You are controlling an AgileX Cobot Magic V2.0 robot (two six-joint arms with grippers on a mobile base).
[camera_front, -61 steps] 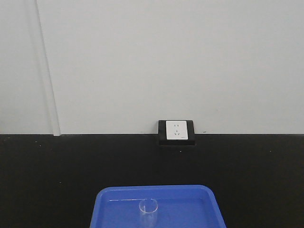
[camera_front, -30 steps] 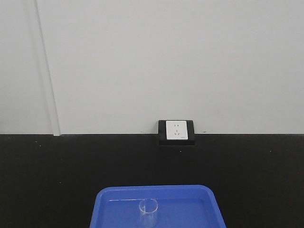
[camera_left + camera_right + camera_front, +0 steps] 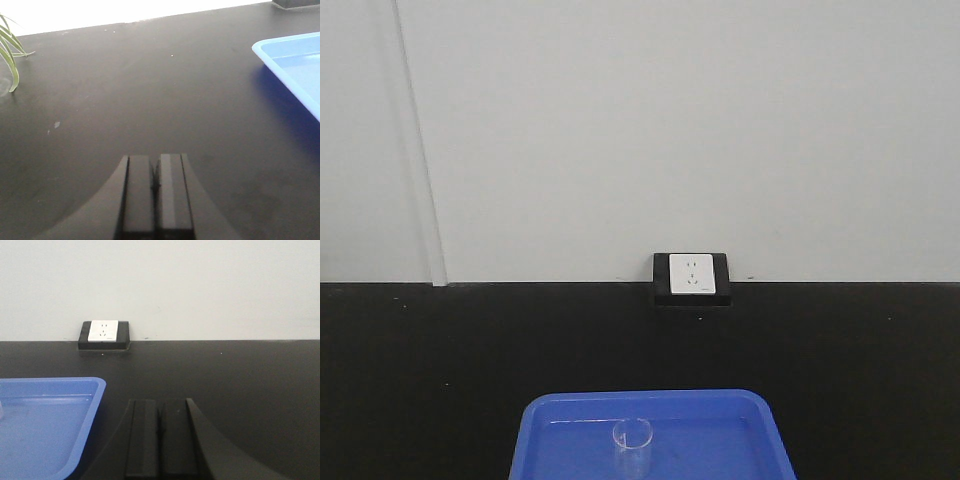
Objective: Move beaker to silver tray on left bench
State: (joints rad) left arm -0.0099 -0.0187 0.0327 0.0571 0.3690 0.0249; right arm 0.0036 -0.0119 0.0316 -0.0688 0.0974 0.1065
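Right, front camera up: the beaker (image 3: 633, 447) is standing upright inside the blue tray (image 3: 720, 440), open mouth up, a little left of the tray's middle. The bottom of the picture cuts off its base. It's clear glass, and I can see the blue floor straight through it. The blue tray sits flat on the black bench (image 3: 440, 340), well out from the back wall (image 3: 640, 130). Back there, a white socket (image 3: 691, 274) in a black surround sits where bench meets wall, behind the tray and slightly to its right.

Over to the left wrist camera: left jaws are closed tight, the two pads pressed together with only a thin dark seam between them, nothing held. They hang over bare black bench. The blue tray's far left corner shows off to the upper right, well apart from the jaws. A few green leaves (image 3: 9, 55) of a plant poke in at the far left edge.

Right wrist camera now: right jaws also closed, pad against pad, gripping nothing. They point toward the wall, with the blue tray off to their left, near but not touching, and the socket further back on the left. At the very left edge of that view, inside the tray, there's a pale glassy sliver. It's possibly the beaker's side, but it's too cropped for me to be sure.
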